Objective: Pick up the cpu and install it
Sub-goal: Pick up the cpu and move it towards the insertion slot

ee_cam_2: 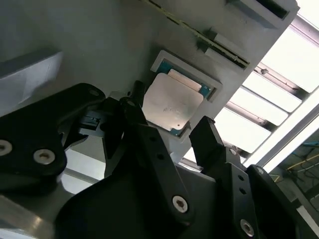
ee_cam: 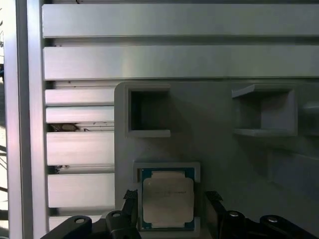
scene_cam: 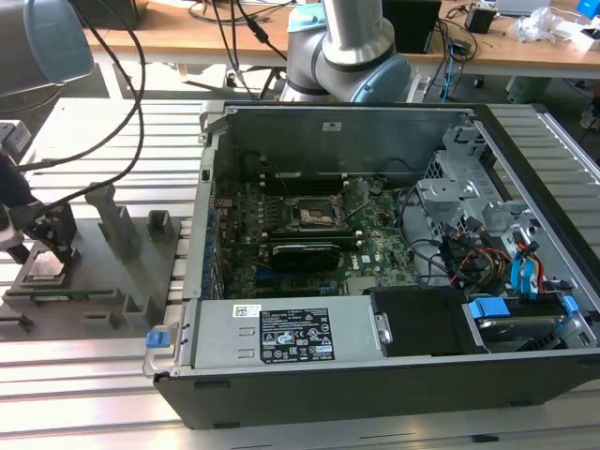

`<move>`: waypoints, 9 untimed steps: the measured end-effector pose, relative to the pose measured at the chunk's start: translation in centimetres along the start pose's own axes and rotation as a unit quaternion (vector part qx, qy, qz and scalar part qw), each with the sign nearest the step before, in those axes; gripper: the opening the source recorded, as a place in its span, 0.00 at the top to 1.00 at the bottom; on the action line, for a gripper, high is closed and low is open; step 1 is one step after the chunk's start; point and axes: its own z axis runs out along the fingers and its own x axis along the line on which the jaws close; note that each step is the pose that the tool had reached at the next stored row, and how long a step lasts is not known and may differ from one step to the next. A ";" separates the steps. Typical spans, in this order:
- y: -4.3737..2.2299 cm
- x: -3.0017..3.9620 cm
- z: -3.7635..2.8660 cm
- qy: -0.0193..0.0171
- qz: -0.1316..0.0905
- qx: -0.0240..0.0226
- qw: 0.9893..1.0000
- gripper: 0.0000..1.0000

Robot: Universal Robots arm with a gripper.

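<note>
gripper [ee_cam: 172, 197]: fingers spread wide, holding nothing, one on each side of the cpu [ee_cam: 168, 204] | cpu: lies flat in a pocket of the grey tray [ee_cam: 219, 149] | computer case [scene_cam: 375, 375]: just beside the tray

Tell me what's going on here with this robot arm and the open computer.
The arm's gripper is down at the grey fixture tray, at the exterior view's left. Its open fingers stand on either side of the cpu, which lies flat in its recess in the tray and has not been lifted. Beside the tray, the computer case lies open, and the black socket frame on its board has no chip in it.
</note>
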 end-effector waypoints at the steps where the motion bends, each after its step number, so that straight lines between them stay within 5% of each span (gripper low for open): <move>1: -0.03 0.00 0.10 0.000 -0.005 0.000 1.000 0.37; 3: -0.09 0.00 0.41 0.000 -0.021 -0.001 1.000 0.37; 9: -0.42 0.09 1.35 0.000 -0.023 -0.001 1.000 0.37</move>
